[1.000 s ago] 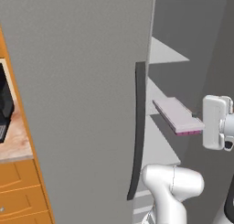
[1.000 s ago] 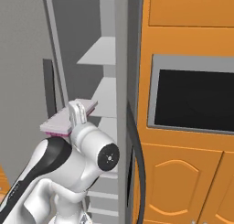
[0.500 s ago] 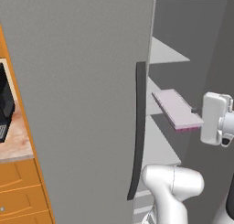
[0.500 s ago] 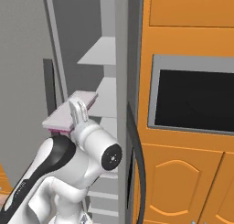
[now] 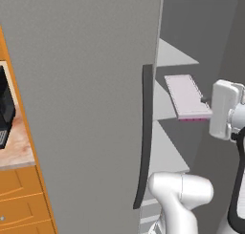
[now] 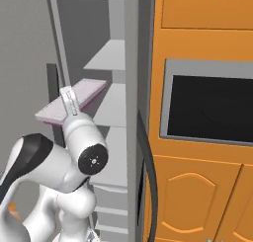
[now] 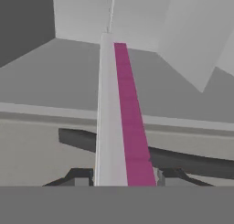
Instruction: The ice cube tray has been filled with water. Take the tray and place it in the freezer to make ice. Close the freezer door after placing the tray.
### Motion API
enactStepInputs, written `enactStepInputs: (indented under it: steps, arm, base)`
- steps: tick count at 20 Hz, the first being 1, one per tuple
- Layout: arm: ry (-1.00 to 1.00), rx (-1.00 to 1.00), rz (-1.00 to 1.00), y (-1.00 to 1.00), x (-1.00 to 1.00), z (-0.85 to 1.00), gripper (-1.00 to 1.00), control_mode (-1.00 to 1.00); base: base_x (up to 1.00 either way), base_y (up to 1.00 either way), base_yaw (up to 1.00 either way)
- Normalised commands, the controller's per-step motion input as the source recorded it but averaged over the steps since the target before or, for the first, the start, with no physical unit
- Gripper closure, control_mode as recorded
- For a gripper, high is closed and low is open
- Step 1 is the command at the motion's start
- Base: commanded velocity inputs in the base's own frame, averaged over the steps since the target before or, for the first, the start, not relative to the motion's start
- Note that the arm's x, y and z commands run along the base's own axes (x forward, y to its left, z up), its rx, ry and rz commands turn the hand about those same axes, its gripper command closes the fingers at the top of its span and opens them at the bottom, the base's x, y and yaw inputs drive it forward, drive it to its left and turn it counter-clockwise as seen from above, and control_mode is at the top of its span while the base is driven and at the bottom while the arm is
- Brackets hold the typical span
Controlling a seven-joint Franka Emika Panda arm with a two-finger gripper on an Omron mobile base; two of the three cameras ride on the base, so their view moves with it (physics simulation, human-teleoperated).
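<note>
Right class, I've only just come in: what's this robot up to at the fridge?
The robot arm's gripper is shut on one long side of the ice cube tray, holding it out flat into the open freezer, up among the grey shelves. The tray hangs in the air, not yet set on a shelf. The freezer door with its dark handle stands open, so placing the tray and closing up are both left to do.

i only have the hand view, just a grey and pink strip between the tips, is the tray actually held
Observer: Yes. The gripper is shut on the tray along its right long side, seen from the left base.
Operator: is it level
Observer: Roughly flat, pale top up, pink edge underneath.
Operator: where is it against the freezer
Observer: It reaches into the open freezer, hanging above a shelf rather than resting on it.
Operator: door?
Observer: The door stands open on the tray's right.
</note>
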Motion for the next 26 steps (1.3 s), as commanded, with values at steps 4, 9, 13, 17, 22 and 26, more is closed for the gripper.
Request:
enactStepInputs:
  steps: [4, 9, 13, 17, 22, 26]
  arm:
    - [0.0, 0.0, -0.19, 0.09, -0.07, 0.66, 1.0, -1.0]
    - [0.0, 0.0, -0.14, 0.0, -0.04, 0.6, 1.0, -1.0]
    - [0.0, 0.0, -0.07, -0.06, 0.0, 0.31, 1.0, -1.0]
    - [0.0, 0.0, -0.03, -0.14, 0.0, 0.12, 1.0, -1.0]
    - [0.0, 0.0, -0.01, -0.18, 0.05, 0.0, 1.0, -1.0]
    - [0.0, 0.0, 0.0, -0.09, 0.17, 0.0, 1.0, -1.0]
  base:
    - [0.0, 0.0, 0.0]
    - [0.0, 0.0, 0.0]
    - [0.0, 0.0, 0.0]
    - [0.0, 0.0, 0.0]
    - [0.0, 0.0, 0.0]
    - [0.0, 0.0, 0.0]
